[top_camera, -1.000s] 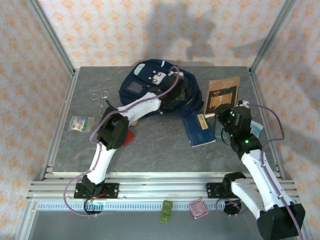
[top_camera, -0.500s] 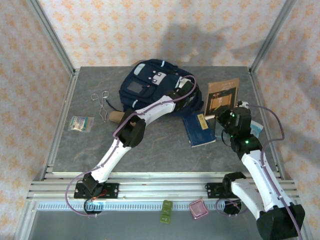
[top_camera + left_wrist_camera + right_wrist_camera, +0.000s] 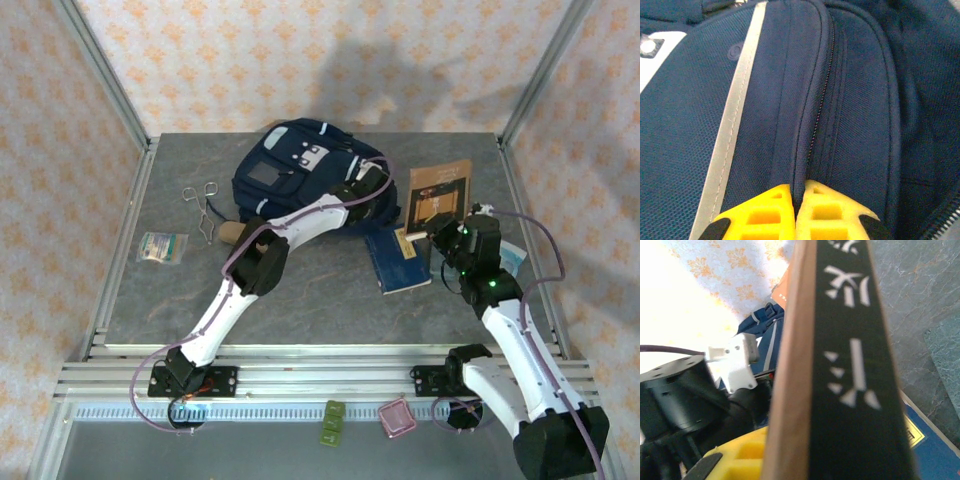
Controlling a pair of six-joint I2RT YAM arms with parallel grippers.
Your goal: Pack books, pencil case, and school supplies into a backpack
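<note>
We judge the backpack (image 3: 765,100) soft and floppy, left hand (image 3: 799,195) closed together at its zip seam; right hand (image 3: 428,230) clamps the stiff, light tan book (image 3: 440,190) by its lower edge.

Two books (image 3: 438,190), one backpack (image 3: 290,165), one pencil case (image 3: 232,233), one scissors (image 3: 203,206)

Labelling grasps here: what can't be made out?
Left wrist: left gripper shut at the navy-blue fabric backpack's zip seam; any pull between its fingers is cut off by the bottom edge.
Right wrist: the flat tan-brown book hides the right gripper's grip.
Top: the flat dark blue book's yellow lettering is too small; the left arm covers part of the oblong tan-brown pencil case.
</note>
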